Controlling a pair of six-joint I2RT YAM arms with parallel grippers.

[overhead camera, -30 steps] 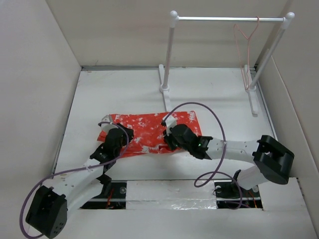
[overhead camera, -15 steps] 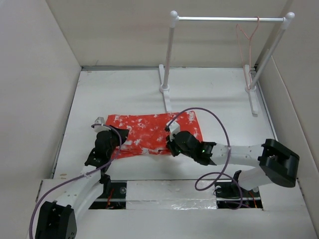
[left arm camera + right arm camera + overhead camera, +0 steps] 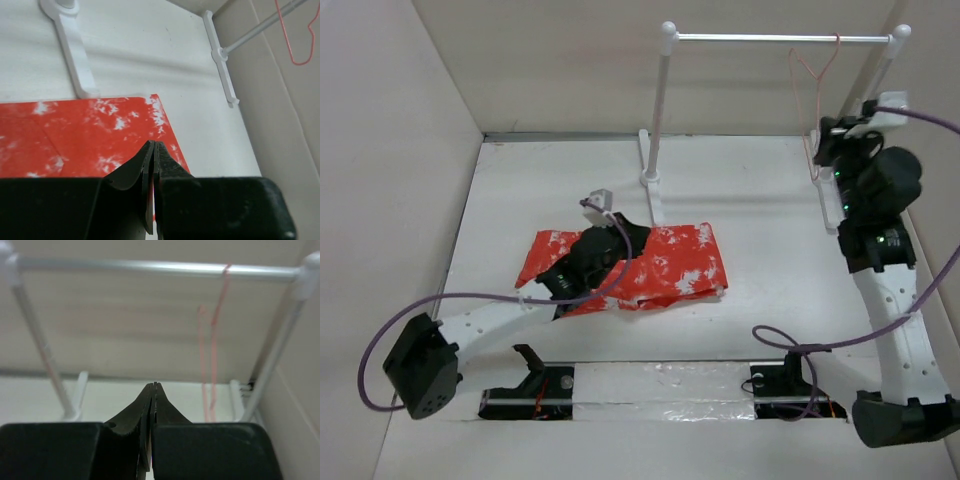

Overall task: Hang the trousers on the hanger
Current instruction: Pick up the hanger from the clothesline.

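the bright orange-red cloth trousers with white splotches (image 3: 670, 272) are lying folded flat in the middle of the white bench (image 3: 760, 200), with no part of them on the hanger yet. the left claw (image 3: 153, 150) is hovering well above the middle of the cloth, toward its far edge. its 2 fingers are clenched together with nothing showing between them, and the tips are not touching the cloth. farther back on the right, the right claw (image 3: 153, 389) is raised high, equally clenched and empty, pointing at the far rack. there the thin pinkish-red wire hanger (image 3: 215, 340) is hanging by its hook from the white metal rail (image 3: 150, 267), near the right post and apart from the claw.

by my reading, the step in hand is fetching the hanger while the trousers are lying ready. the next move is calling for the right claw to be opening, lining up on 1 wire side, closing on it and lifting the hook clear of the rail. the wire looks slim and free to swing, so a slow, square approach seems wise.
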